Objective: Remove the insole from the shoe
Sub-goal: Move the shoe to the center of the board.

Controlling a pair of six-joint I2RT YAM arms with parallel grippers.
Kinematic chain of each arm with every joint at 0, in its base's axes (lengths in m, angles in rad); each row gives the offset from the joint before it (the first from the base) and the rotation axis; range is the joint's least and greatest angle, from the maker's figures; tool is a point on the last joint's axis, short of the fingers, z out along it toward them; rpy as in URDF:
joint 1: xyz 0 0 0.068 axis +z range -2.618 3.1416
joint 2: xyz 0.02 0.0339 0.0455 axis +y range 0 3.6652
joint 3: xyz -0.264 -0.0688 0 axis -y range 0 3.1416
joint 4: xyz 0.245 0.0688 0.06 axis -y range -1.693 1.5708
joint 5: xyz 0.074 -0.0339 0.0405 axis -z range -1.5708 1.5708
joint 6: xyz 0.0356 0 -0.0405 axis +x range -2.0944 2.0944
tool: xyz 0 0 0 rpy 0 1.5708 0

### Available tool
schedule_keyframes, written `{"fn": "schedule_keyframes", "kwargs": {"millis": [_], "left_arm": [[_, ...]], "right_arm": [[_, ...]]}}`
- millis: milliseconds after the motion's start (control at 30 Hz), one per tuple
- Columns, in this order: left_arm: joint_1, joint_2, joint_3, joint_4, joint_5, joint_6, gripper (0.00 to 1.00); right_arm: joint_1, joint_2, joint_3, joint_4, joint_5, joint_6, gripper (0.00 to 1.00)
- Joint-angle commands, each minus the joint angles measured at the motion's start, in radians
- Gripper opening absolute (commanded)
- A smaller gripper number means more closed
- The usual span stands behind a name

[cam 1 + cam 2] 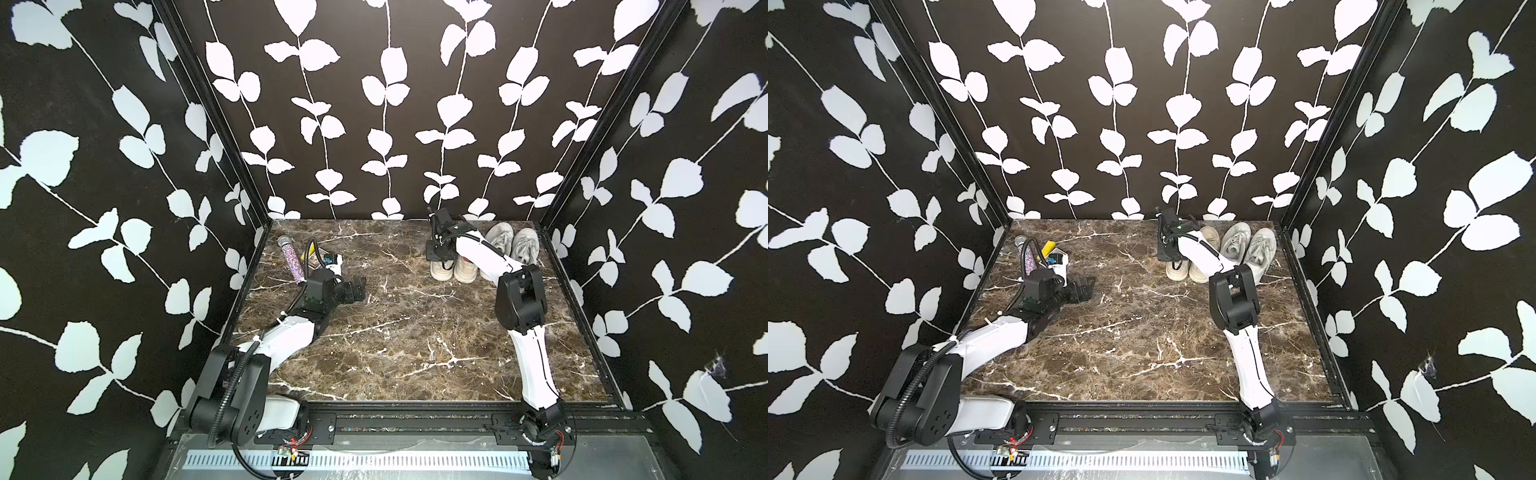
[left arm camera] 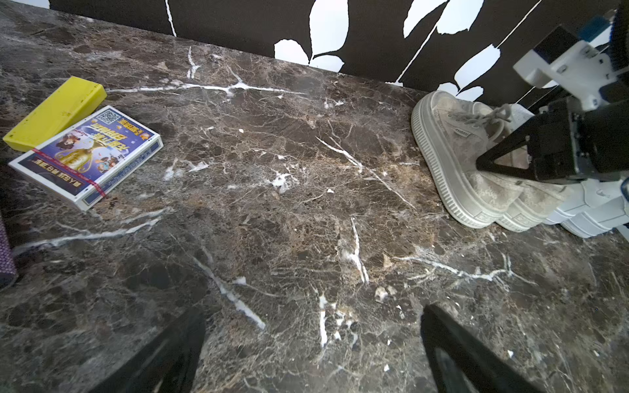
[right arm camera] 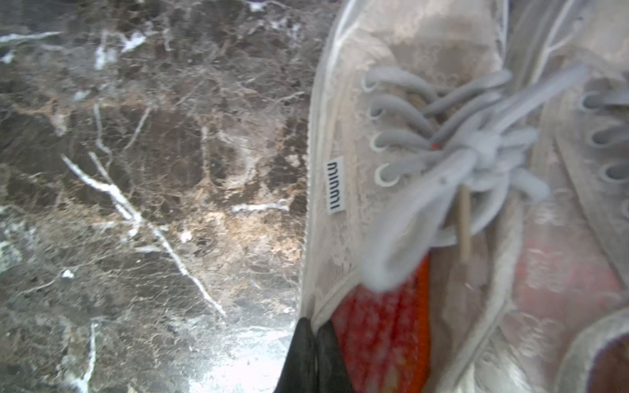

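At the far right of the marble table (image 1: 395, 332), two pairs of shoes were found standing side by side, heels toward the robot: a beige platform pair (image 1: 453, 271) and, just beside it toward the right wall, a grey sneaker pair (image 1: 512, 245). The right gripper (image 3: 315, 354) was observed lowered at the heel end of the beige shoe (image 2: 452, 160) that borders the open table. Its fingers were recorded as pressed together at the rim of the shoe's opening, one tip lying outside the side wall and one inside it. Whether the wall alone or also the edge of the insole was caught between them could not be established (the right wrist view is blurred at that spot). The insole (image 3: 381, 333), red with an orange edge, was seen inside the shoe at the heel end, partly under the grey laces (image 3: 476, 149), which were tied in a bow. A small white label (image 3: 335, 185) was noted on the outer side wall.

The left gripper (image 2: 315, 311) was found well apart from the shoes, over bare marble on the left half of the table, its fingers spread wide with nothing between them. Near it, toward the far left corner, a card box (image 2: 88, 153) was noted lying flat against a yellow block (image 2: 58, 112), with a glittered microphone (image 1: 293, 262) just beside them.
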Motion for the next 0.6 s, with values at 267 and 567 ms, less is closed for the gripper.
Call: {"fn": "schedule_keyframes", "kwargs": {"millis": [267, 567], "left_arm": [[-0.003, -0.051, 0.029, -0.133, -0.014, -0.055, 1.0], [-0.003, -0.046, 0.056, -0.239, -0.044, -0.112, 1.0]], "right_arm": [[0.138, -0.253, -0.312, 0.091, -0.088, -0.016, 0.0], [0.285, -0.429, -0.579, 0.154, -0.066, 0.008, 0.0]]}}
